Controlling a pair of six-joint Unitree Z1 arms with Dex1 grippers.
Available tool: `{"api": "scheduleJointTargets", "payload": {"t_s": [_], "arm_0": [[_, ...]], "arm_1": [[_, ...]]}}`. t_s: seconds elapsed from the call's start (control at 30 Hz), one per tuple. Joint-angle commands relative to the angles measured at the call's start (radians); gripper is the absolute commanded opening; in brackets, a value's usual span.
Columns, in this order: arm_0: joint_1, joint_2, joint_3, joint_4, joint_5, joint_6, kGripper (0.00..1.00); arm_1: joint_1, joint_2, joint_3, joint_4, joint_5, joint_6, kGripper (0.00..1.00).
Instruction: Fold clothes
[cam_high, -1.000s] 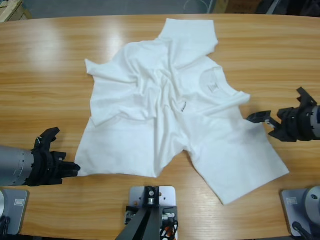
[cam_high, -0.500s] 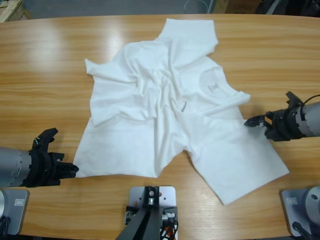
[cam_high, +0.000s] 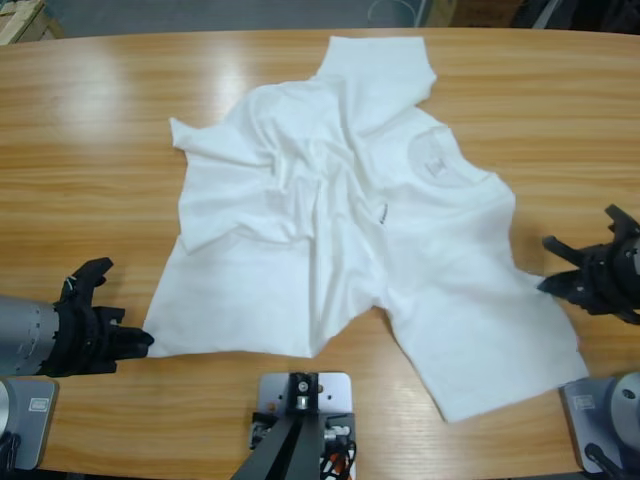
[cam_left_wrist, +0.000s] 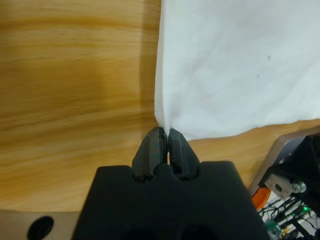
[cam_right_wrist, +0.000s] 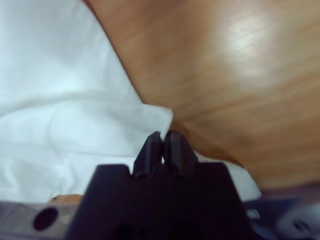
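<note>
Bare wooden table (cam_high: 90, 150) rings the crumpled T-shirt (cam_high: 330, 240), both grippers' fingers (cam_left_wrist: 155, 150) (cam_right_wrist: 172, 147) clenched on its edges.

My long wooden table (cam_high: 90, 150) shows pale grain with soft glare patches; a rumpled white T-shirt (cam_high: 340, 230) lies directly on it near the middle, collar facing up, one sleeve toward the far edge; bare wood surrounds it on every side.

Left arm (cam_high: 25, 335) a smooth silver-grey cylindrical forearm, matte black angular wrist housing, left gripper (cam_left_wrist: 164, 145) two tapered black jaws rising from a blocky black body, right gripper (cam_high: 590, 280) black, jagged, multi-pronged outline, right gripper body likewise matte black
</note>
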Motion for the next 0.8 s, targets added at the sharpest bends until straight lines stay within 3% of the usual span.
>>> {"api": "scheduleJointTargets", "payload": {"t_s": [0.03,0.13,0.27,0.57,0.6,0.63,0.67,0.7,0.73,0.77,0.8], "arm_0": [[-0.008,-0.207,0.0,0.214,-0.05,-0.018,0.0],[-0.003,-0.327,-0.04,0.402,-0.044,-0.048,0.0],[-0.002,-0.38,-0.082,0.568,-0.063,-0.14,0.0],[0.092,-0.516,-0.08,0.645,-0.103,-0.246,0.0],[0.106,-0.545,-0.079,0.645,-0.108,-0.248,0.0],[0.113,-0.584,-0.077,0.641,-0.115,-0.249,0.0],[0.115,-0.63,-0.078,0.629,-0.129,-0.258,0.0],[0.115,-0.684,-0.082,0.602,-0.154,-0.261,0.097],[0.115,-0.736,-0.087,0.578,-0.164,-0.261,0.438],[0.115,-0.778,-0.1,0.578,-0.158,-0.26,0.705],[0.115,-0.806,-0.122,0.596,-0.139,-0.254,0.901]], "arm_1": [[-0.004,-0.013,-0.216,0.432,-0.047,0.087,0.0],[-0.006,0.002,-0.281,0.549,-0.101,0.071,0.0],[-0.028,-0.003,-0.282,0.565,-0.13,0.046,0.0],[-0.05,0.005,-0.29,0.604,-0.099,0.042,0.0],[-0.05,0.006,-0.291,0.599,-0.066,0.042,0.218],[-0.05,0.003,-0.297,0.6,-0.05,0.042,0.702],[-0.045,-0.01,-0.312,0.612,-0.057,0.042,0.936],[-0.036,-0.024,-0.332,0.63,-0.071,0.042,0.998],[-0.032,-0.034,-0.366,0.662,-0.099,0.042,1.0],[-0.024,-0.04,-0.398,0.685,-0.129,0.041,1.0],[-0.014,-0.041,-0.43,0.699,-0.148,0.034,1.0]]}}
